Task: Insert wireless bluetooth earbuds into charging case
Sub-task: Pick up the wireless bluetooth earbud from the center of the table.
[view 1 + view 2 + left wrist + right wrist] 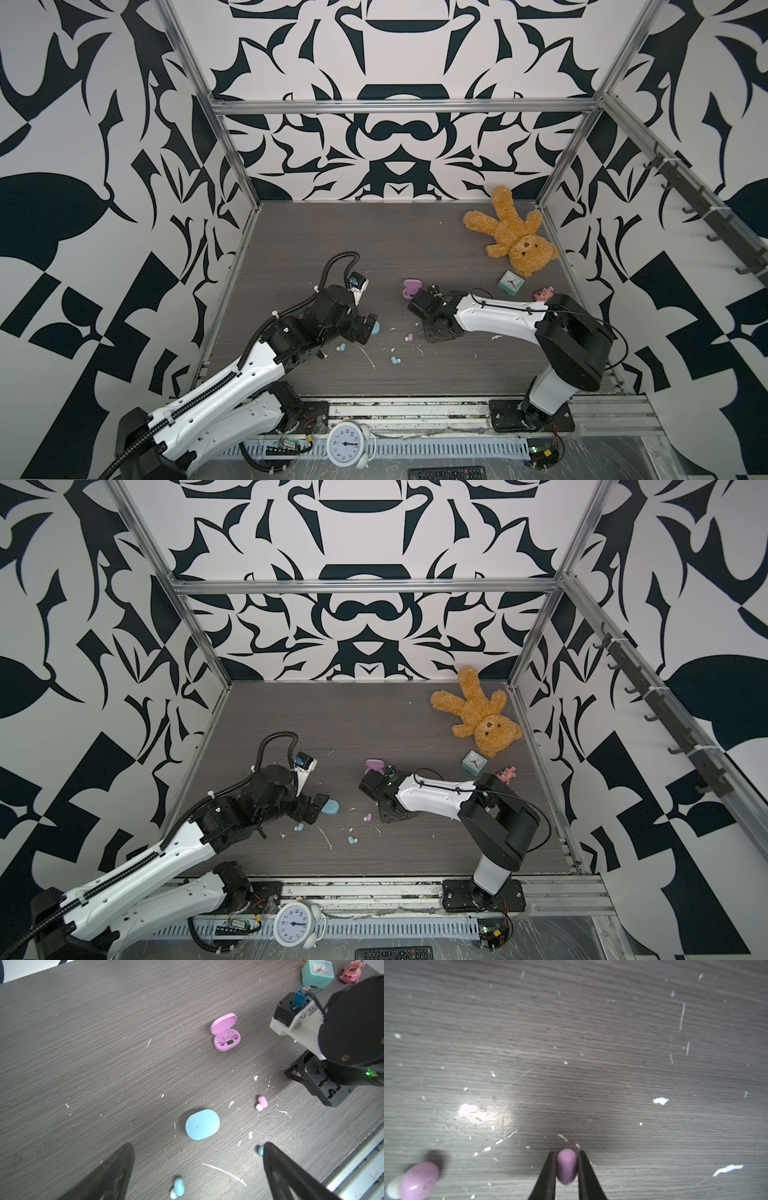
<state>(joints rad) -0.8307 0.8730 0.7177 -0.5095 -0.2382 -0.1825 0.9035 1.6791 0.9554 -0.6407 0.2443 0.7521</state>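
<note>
My right gripper (566, 1152) is shut on one pink earbud (566, 1165), held just above the table. In both top views the right gripper (434, 328) points down, its tips hidden under its body. The second pink earbud (262, 1102) lies loose beside it (409, 337). The pink charging case (226, 1039) stands open with both sockets empty, behind the right gripper (411, 287). My left gripper (198, 1147) is open above the table, close to the closed blue case (202, 1124). One blue earbud (178, 1187) lies between its fingers. Another blue earbud (260, 1150) peeks from behind one finger.
A brown teddy bear (515, 237), a teal cube clock (511, 282) and a small pink toy (543, 294) lie at the back right. White scraps litter the grey table (332, 232). A white alarm clock (347, 442) sits on the front rail.
</note>
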